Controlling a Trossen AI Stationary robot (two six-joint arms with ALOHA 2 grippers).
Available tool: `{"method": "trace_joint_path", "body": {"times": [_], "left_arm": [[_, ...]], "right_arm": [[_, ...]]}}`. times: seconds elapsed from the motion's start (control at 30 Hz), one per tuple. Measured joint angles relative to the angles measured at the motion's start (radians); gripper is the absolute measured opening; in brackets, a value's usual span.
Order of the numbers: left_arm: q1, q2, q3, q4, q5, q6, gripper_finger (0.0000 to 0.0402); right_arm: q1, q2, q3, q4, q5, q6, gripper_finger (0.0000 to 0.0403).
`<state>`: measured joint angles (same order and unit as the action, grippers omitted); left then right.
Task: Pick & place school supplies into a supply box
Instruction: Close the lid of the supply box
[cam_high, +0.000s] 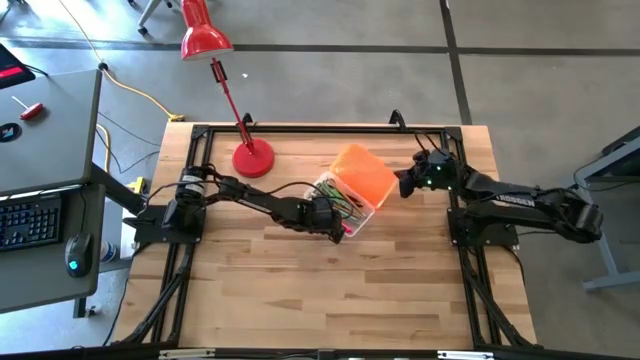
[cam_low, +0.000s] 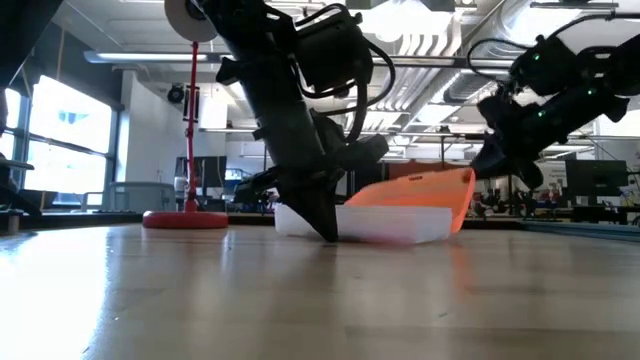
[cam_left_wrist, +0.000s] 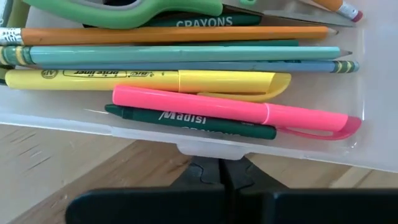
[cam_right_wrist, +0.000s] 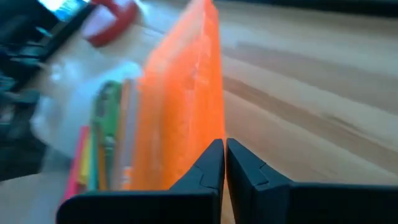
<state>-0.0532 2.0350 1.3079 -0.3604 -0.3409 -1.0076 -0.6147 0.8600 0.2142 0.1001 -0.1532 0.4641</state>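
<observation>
Pinching the orange lid (cam_high: 364, 176) — right gripper (cam_high: 404, 184); left gripper (cam_high: 342, 229) clenched on the supply box's front wall.

Two dark jointed arms with black cables; one shows green lights.

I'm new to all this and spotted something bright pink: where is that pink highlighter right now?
The pink highlighter lies inside the clear supply box at mid-table, between a yellow highlighter and a dark green crayon, just ahead of the left gripper.

The wooden table (cam_high: 300, 300) carries two things — the supply box (cam_high: 352, 205) and a red lamp base (cam_high: 253, 160).
</observation>
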Motion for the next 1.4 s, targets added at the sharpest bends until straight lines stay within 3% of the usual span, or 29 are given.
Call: {"method": "trace_joint_path", "body": {"times": [0.47,0.73,1.1,1.4], "left_arm": [[0.002,0.001,0.001,0.045,-0.003,-0.023,0.0019],[-0.037,-0.032,0.032,0.129,-0.075,0.0,0.0021],[-0.145,-0.095,0.129,-0.174,-0.219,-0.081,0.0017],[-0.08,-0.117,0.32,-0.426,-0.278,-0.022,0.001]], "right_arm": [[0.243,-0.072,0.004,0.071,-0.061,0.038,0.0],[0.425,-0.066,-0.008,0.035,0.034,0.077,0.0],[0.518,-0.087,-0.003,0.122,0.104,0.068,0.0],[0.525,-0.02,0.061,0.101,0.232,0.042,0.0]]}}
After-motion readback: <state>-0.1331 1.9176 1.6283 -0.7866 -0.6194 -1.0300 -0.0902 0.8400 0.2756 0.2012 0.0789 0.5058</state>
